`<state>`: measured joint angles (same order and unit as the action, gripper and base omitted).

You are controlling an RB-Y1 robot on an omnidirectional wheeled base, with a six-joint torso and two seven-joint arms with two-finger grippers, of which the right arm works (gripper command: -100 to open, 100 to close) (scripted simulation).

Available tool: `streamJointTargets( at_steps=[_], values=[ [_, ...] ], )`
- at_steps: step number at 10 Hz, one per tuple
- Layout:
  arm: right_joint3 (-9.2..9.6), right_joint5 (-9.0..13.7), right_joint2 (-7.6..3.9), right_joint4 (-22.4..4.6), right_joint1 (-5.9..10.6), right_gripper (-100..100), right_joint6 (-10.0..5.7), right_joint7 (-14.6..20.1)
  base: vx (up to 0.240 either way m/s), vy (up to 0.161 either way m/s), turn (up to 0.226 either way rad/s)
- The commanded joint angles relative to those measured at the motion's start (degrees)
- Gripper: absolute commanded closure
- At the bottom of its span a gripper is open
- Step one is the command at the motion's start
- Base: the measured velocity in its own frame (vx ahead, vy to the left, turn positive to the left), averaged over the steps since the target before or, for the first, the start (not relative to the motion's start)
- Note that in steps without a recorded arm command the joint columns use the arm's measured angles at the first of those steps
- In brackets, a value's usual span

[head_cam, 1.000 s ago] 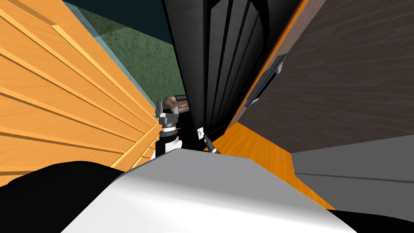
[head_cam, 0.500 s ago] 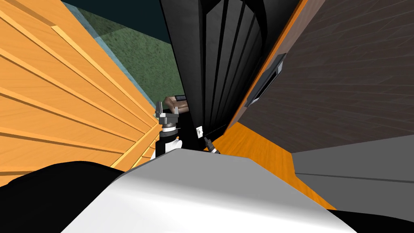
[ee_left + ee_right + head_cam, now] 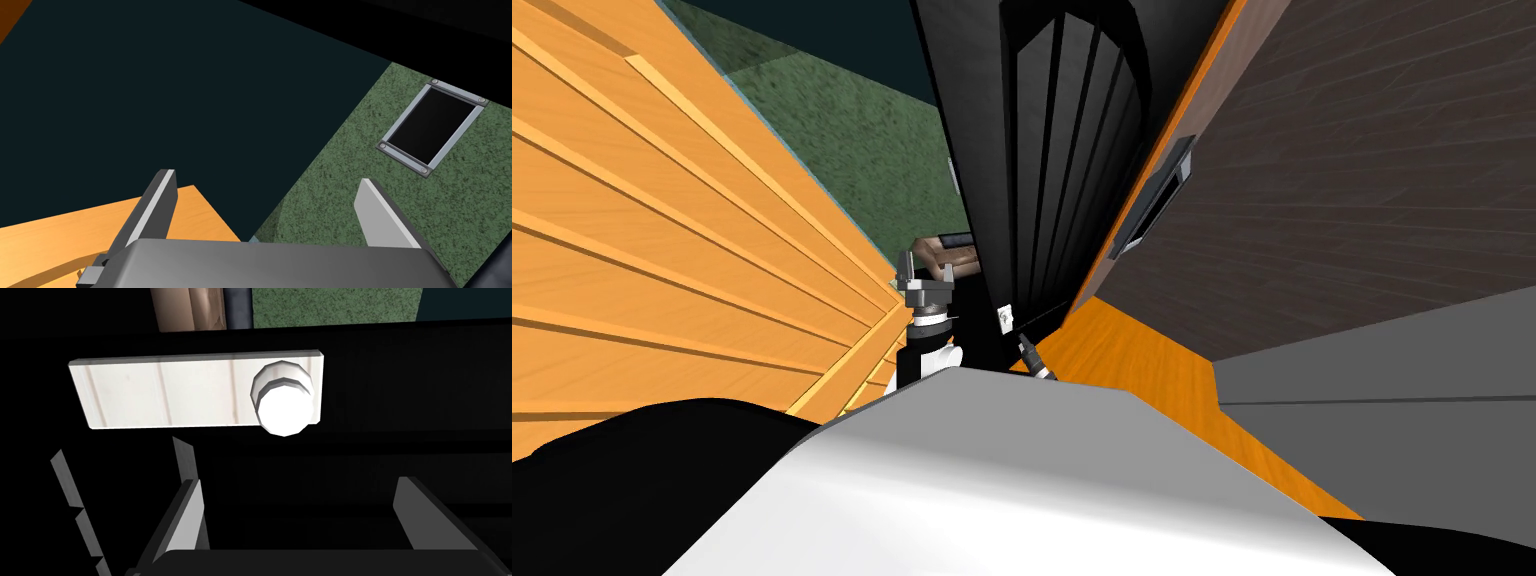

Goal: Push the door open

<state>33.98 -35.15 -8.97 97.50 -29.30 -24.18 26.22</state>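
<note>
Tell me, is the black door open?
Partly open: a green surface shows past the edge of the black door, beyond its white knob.

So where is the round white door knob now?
In the right wrist view the round white knob sits at one end of a white rectangular plate on the black door, just ahead of the open right claw.
</note>
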Motion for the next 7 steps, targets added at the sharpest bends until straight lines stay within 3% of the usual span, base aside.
streamJointTargets(
  at_steps=[1,7],
  values=[
    [0.0,0.0,0.0,0.0,0.0,-100,0.0,0.0,-0.09,-0.003,-0.015],
    [-0.62,0.8,1.89,-1.8,2.49,-100,1.52,-0.7,0.151,0.108,0.034]
  ],
)
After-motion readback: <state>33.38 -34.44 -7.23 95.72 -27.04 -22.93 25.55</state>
